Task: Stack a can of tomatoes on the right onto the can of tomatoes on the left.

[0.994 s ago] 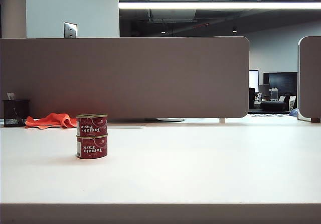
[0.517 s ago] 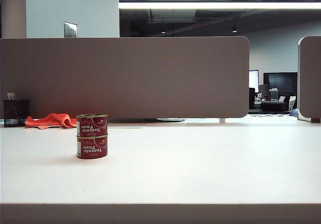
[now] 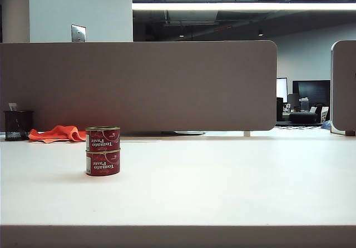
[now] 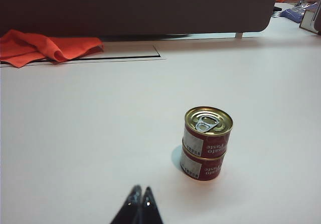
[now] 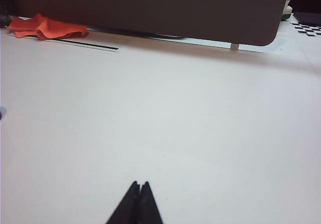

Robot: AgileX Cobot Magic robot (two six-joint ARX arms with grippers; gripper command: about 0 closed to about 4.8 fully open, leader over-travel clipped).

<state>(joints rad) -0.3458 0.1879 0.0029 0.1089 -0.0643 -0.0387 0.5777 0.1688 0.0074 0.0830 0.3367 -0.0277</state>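
Red-labelled tomato paste cans stand stacked on the white table (image 3: 222, 187), the upper can (image 3: 103, 139) squarely atop the lower can (image 3: 103, 163), toward the table's left side, in front of an orange cloth (image 3: 55, 133) at its far edge. The left gripper (image 4: 140, 196) and right gripper (image 5: 140, 189) both hover over bare tabletop, fingertips pressed together, holding nothing.

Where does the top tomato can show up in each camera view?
Exterior view: top can at left-centre, stacked on the bottom can.
Left wrist view: right of centre, beyond the shut left pincer.
Right wrist view: not visible.
Shared landmark: orange cloth.
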